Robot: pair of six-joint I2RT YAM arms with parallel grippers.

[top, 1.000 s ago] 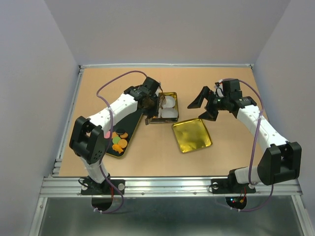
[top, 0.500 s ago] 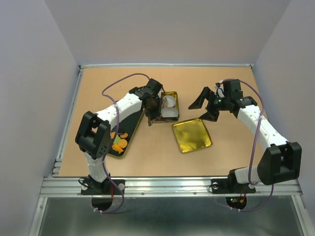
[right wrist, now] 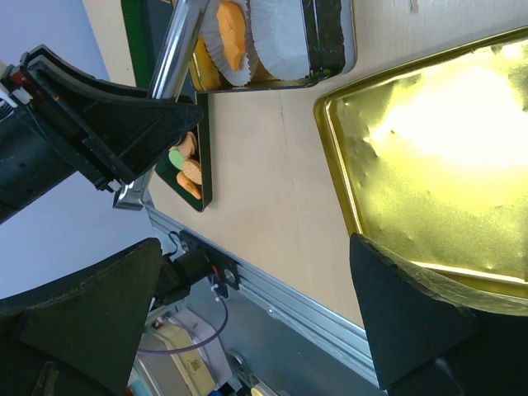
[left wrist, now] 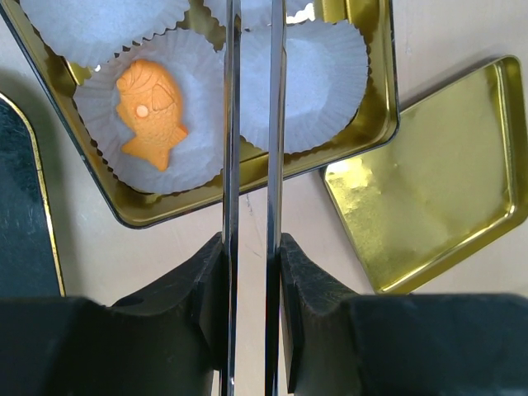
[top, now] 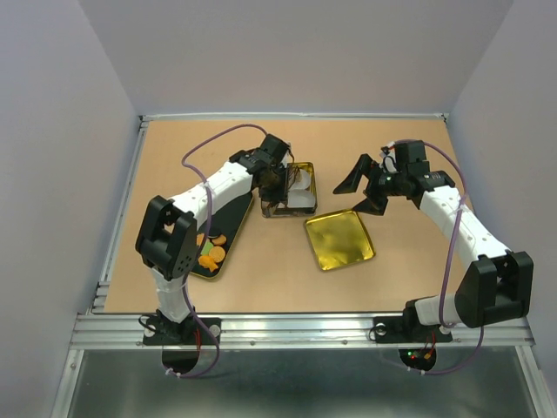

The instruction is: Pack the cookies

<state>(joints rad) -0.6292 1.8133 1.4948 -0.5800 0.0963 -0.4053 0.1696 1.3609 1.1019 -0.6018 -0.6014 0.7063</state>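
Left hand (left wrist: 252, 272), pressed together on a pair of metal tongs (left wrist: 231, 124), is hovering over the open gold tin (left wrist: 381, 91). The tong blades are lying nearly closed and running up between two white paper cups (left wrist: 318, 78). Their tips are passing out of the wrist view, so I cannot tell whether they are carrying anything.

Reading from the left, most of the cookies (top: 211, 251) are sitting clustered on the black tray (top: 231, 216) at the left of the bench (top: 278, 292), well apart from the tin. One orange fish-shaped cookie (left wrist: 151, 109) is lying flat in the paper cup just left of the blades; the cup to their right is showing empty. Next, the gold lid (top: 339, 239) is resting inside-up just beside the tin's near corner. Right hand (top: 359, 193), furthest right, is hanging above the bench with its jaws spread wide, holding nothing.

To place a piece cleanly, I judge the tongs should be centring over one empty cup, not over the frilled wall between two. They should be lowering until the piece is almost touching the paper, and only then easing apart, since a drop from height is risking a bounce onto the rim. The blades should be lifting clear of the tin wall before swinging back to the tray.
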